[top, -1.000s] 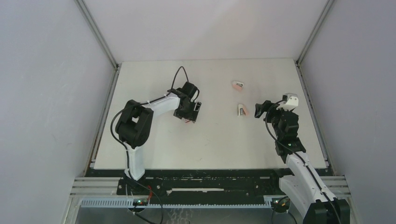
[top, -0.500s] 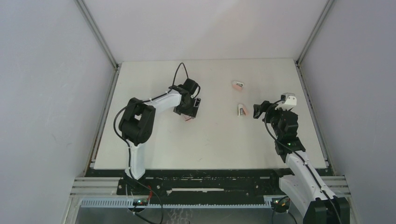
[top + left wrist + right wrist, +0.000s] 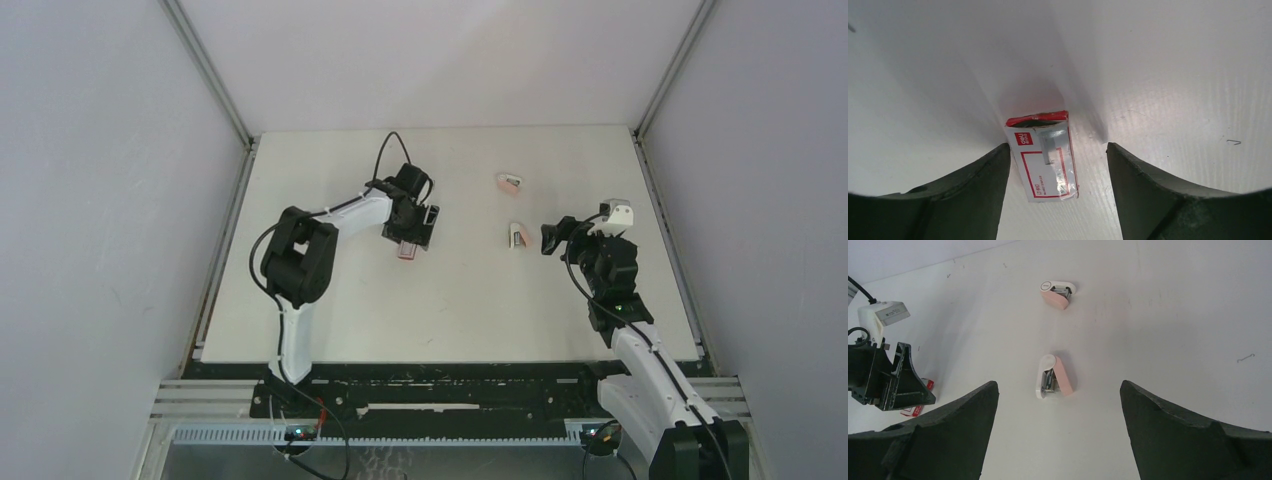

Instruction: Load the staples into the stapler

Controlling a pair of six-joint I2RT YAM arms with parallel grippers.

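The staples show as their pack, a small red-and-white box (image 3: 1044, 156) lying flat on the white table, its far end flap open. My left gripper (image 3: 1058, 150) stands open astride it, the box close against the left finger and well clear of the right one. From above, the box (image 3: 406, 251) pokes out just under the left gripper (image 3: 412, 238). Two small pink-and-white staplers lie on their sides: the near stapler (image 3: 1054, 376) with its metal channel showing, the far stapler (image 3: 1058, 292) behind it. My right gripper (image 3: 1058, 385) is open, short of the near stapler (image 3: 516, 236).
The left arm's wrist and camera block (image 3: 883, 365) sit at the left of the right wrist view. A loose staple (image 3: 1233, 142) lies on the table to the right of the left gripper. Grey walls enclose the table (image 3: 450, 300) on three sides.
The left gripper has swung a little to the right and turned, staying open over the box. The right gripper has crept slightly left toward the near stapler.
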